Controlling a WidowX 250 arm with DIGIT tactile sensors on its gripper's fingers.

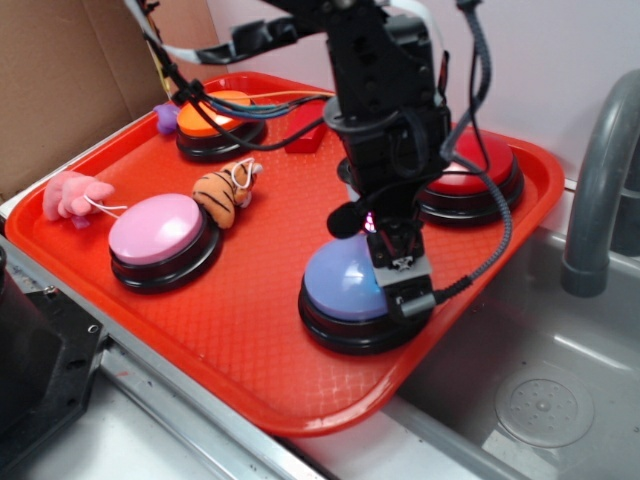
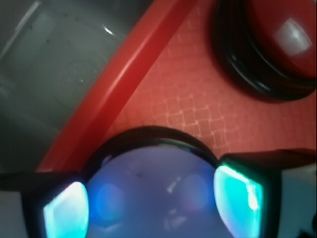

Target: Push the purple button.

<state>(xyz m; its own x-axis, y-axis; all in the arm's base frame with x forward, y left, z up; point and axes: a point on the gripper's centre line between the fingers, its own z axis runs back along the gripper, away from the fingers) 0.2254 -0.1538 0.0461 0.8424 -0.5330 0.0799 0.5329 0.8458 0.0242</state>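
In the exterior view, a red tray (image 1: pixel 250 340) fills most of the frame and lies beside a grey sink (image 1: pixel 540 390) at the lower right. The purple button (image 1: pixel 340 285) sits near the tray's front edge, a little right of the middle of the frame. The black arm comes down from the top centre, and the hand (image 1: pixel 398 272) rests on the right part of the button's dome. From this side I cannot tell how wide the hand is spread. A pink button (image 1: pixel 158 232) is at the left, an orange button (image 1: pixel 215 115) at the upper left, and a red button (image 1: pixel 478 170) behind the arm at the right. A striped plush (image 1: pixel 222 195) lies between the pink and orange buttons, and a pink plush (image 1: pixel 72 195) lies at the tray's left edge.

In the wrist view, the purple button (image 2: pixel 153 193) fills the bottom centre, very close to the camera. The two fingers (image 2: pixel 240 196) stand at the lower left and lower right, wide apart, with the dome between them, and they grip nothing. Their inner faces shine in cyan. The red button (image 2: pixel 277 39) is at the upper right, and the sink (image 2: pixel 54 64) at the upper left.
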